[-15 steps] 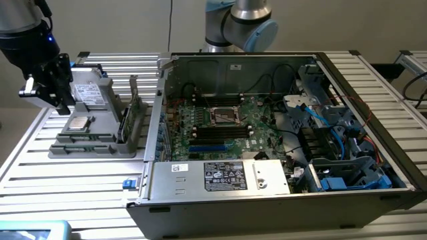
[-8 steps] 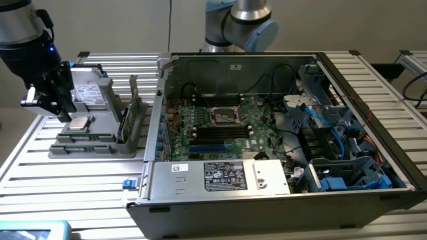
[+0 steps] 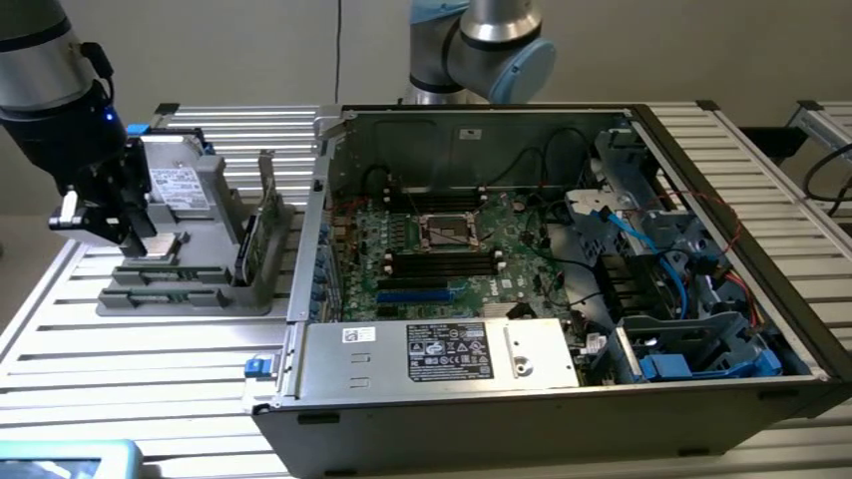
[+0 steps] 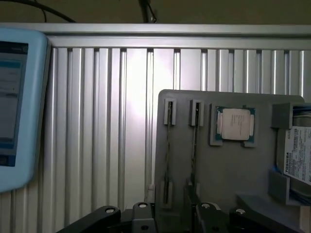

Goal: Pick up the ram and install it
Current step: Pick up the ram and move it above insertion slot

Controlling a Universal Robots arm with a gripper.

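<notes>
Your arm's fingers (image 3: 134, 235) hang partly open above the gray holder (image 3: 200, 289) on the counter (image 3: 134, 349), where the ram (image 4: 194, 145) stands on edge, untouched, beside the open computer case (image 3: 533, 399).

Plain, pale wall (image 3: 239, 50) runs behind, a thin dark cable (image 3: 338, 50) hanging down it. Below, the table (image 3: 160, 339) of ribbed aluminium slats, soft glare lying along them. The light is even and soft. At one corner sits a light-blue-framed screen (image 4: 14, 107), possibly a tablet.
</notes>
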